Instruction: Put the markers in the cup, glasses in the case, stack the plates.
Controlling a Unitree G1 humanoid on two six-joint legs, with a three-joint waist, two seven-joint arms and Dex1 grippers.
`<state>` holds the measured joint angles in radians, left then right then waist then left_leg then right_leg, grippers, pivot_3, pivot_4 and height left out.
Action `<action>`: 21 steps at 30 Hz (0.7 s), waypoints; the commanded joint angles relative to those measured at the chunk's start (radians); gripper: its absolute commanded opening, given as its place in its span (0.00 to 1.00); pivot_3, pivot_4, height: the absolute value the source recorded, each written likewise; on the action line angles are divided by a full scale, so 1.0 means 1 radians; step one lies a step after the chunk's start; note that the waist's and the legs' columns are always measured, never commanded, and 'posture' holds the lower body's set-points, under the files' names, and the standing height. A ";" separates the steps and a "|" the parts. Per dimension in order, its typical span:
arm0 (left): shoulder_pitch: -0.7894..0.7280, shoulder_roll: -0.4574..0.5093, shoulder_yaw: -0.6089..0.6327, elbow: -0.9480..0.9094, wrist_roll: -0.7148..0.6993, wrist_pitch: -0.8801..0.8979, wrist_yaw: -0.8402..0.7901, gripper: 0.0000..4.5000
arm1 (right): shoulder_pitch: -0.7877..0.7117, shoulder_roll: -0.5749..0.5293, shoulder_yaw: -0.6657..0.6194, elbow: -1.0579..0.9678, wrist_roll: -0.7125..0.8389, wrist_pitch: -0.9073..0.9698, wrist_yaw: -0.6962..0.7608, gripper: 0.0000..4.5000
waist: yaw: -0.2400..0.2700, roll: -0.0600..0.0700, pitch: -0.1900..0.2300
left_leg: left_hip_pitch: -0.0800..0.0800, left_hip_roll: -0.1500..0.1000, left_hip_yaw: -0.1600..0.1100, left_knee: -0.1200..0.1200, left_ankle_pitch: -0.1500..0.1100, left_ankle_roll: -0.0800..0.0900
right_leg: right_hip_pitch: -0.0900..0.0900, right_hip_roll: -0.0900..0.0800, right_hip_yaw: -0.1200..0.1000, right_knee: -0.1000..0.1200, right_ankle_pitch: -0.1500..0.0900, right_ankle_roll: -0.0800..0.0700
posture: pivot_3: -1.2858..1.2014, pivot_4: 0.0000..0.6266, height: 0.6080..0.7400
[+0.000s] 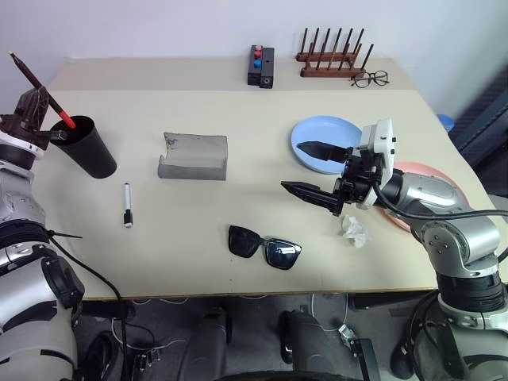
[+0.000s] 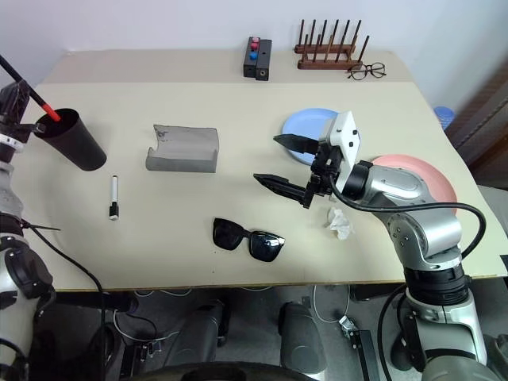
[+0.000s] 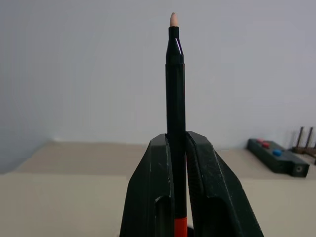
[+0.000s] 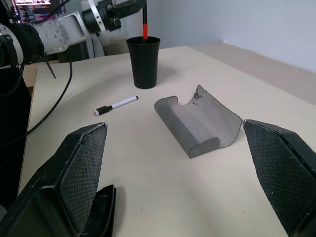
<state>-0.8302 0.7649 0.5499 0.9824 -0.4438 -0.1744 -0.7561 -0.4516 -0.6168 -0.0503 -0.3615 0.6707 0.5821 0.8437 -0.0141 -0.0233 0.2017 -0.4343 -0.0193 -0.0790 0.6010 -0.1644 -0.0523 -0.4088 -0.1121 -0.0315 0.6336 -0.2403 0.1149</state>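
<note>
Both head views look down over the whole worktop (image 1: 238,198); each wrist camera sits close behind its fingers (image 4: 84,163), facing level across it.

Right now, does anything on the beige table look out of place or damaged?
Yes. A crumpled white tissue lies near the pink round plate, looking like litter. The grey box-shaped glasses case has a ragged, torn-looking edge on its open flap.
</note>
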 commanded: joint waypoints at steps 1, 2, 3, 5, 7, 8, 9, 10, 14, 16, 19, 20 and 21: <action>0.005 0.011 -0.011 -0.052 0.002 0.025 0.015 0.01 | -0.003 -0.007 -0.027 -0.036 0.006 -0.016 -0.002 1.00 | 0.001 0.000 0.000 | 0.000 0.000 0.000 0.000 0.000 0.000 | 0.000 0.000 0.000 0.000 0.000 0.000 | 0.52 0.24 1.00; 0.006 0.010 -0.012 -0.055 -0.002 0.037 0.018 0.01 | -0.003 -0.006 -0.027 -0.036 0.006 -0.016 -0.003 1.00 | 0.001 0.000 0.000 | 0.000 0.000 0.000 0.000 0.000 0.000 | 0.000 0.000 0.000 0.000 0.000 0.000 | 0.52 0.24 1.00; 0.007 0.009 -0.012 -0.058 -0.004 0.045 0.021 0.01 | -0.003 -0.006 -0.027 -0.036 0.006 -0.017 -0.003 1.00 | 0.001 0.000 0.000 | 0.000 0.000 0.000 0.000 0.000 0.000 | 0.000 0.000 0.000 0.000 0.000 0.000 | 0.52 0.24 1.00; 0.012 0.005 -0.018 -0.058 -0.001 0.064 0.030 0.01 | -0.004 -0.004 -0.025 -0.035 0.003 -0.019 -0.004 1.00 | 0.001 0.000 0.000 | 0.000 0.000 0.000 0.000 0.000 0.000 | 0.000 0.000 0.000 0.000 0.000 0.000 | 0.52 0.24 1.00; 0.022 0.000 -0.020 -0.067 -0.009 0.096 0.027 0.01 | -0.006 -0.003 -0.022 -0.036 0.001 -0.019 -0.006 1.00 | 0.001 0.000 0.000 | 0.000 0.000 0.000 0.000 0.000 0.000 | 0.000 0.000 0.000 0.000 0.000 0.000 | 0.52 0.24 1.00; 0.031 -0.003 -0.024 -0.073 -0.006 0.102 0.030 0.01 | -0.006 -0.002 -0.022 -0.036 0.001 -0.019 -0.007 1.00 | 0.000 0.000 0.000 | 0.000 0.000 0.000 0.000 0.000 0.000 | 0.000 0.000 0.000 0.000 0.000 0.000 | 0.52 0.24 1.00; 0.037 -0.006 -0.023 -0.080 -0.008 0.108 0.032 0.01 | -0.007 -0.002 -0.022 -0.035 0.002 -0.019 -0.007 1.00 | 0.000 0.000 0.000 | 0.000 0.000 0.000 0.000 0.000 0.000 | 0.000 0.000 0.000 0.000 0.000 0.000 | 0.52 0.24 1.00; 0.046 -0.008 -0.026 -0.088 -0.005 0.113 0.038 0.01 | -0.007 -0.003 -0.022 -0.036 0.001 -0.019 -0.007 1.00 | 0.000 0.000 0.000 | 0.000 0.000 0.000 0.000 0.000 0.000 | 0.000 0.000 0.000 0.000 0.000 0.000 | 0.52 0.24 1.00; 0.068 -0.013 -0.030 -0.109 -0.002 0.128 0.051 0.01 | -0.006 -0.004 -0.022 -0.036 -0.001 -0.019 -0.007 1.00 | 0.000 0.000 0.000 | 0.000 0.000 0.000 0.000 0.000 0.000 | 0.000 0.000 0.000 0.000 0.000 0.000 | 0.52 0.24 1.00; 0.074 -0.014 -0.030 -0.117 0.000 0.125 0.055 0.01 | -0.006 -0.004 -0.023 -0.036 0.000 -0.019 -0.007 1.00 | 0.001 0.000 0.000 | 0.000 0.000 0.000 0.000 0.000 0.000 | 0.000 0.000 0.000 0.000 0.000 0.000 | 0.52 0.24 1.00; 0.078 -0.016 -0.026 -0.125 -0.002 0.123 0.066 0.27 | -0.008 -0.004 -0.021 -0.033 -0.003 -0.021 -0.007 1.00 | 0.002 0.000 0.000 | 0.000 0.000 0.000 0.000 0.000 0.000 | 0.000 0.000 0.000 0.000 0.000 0.000 | 0.52 0.24 1.00; 0.078 -0.016 -0.024 -0.128 -0.004 0.123 0.066 0.39 | -0.009 -0.004 -0.021 -0.032 -0.004 -0.022 -0.007 1.00 | 0.002 0.000 0.000 | 0.000 0.000 0.000 0.000 0.000 0.000 | 0.000 0.000 0.000 0.000 0.000 0.000 | 0.52 0.24 1.00; 0.078 -0.015 -0.024 -0.131 -0.005 0.123 0.067 0.50 | -0.009 -0.003 -0.020 -0.030 -0.005 -0.023 -0.007 1.00 | 0.001 0.000 0.000 | 0.000 0.000 0.000 0.000 0.000 0.000 | 0.000 0.000 0.000 0.000 0.000 0.000 | 0.52 0.24 1.00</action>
<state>-0.7523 0.7395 0.5215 0.8926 -0.4443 -0.0463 -0.6931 -0.4502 -0.6168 -0.0506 -0.3661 0.6691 0.5815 0.8389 -0.0127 -0.0234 0.2017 -0.4343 -0.0193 -0.0790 0.6011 -0.1644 -0.0523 -0.4086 -0.1122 -0.0314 0.6335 -0.2403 0.1148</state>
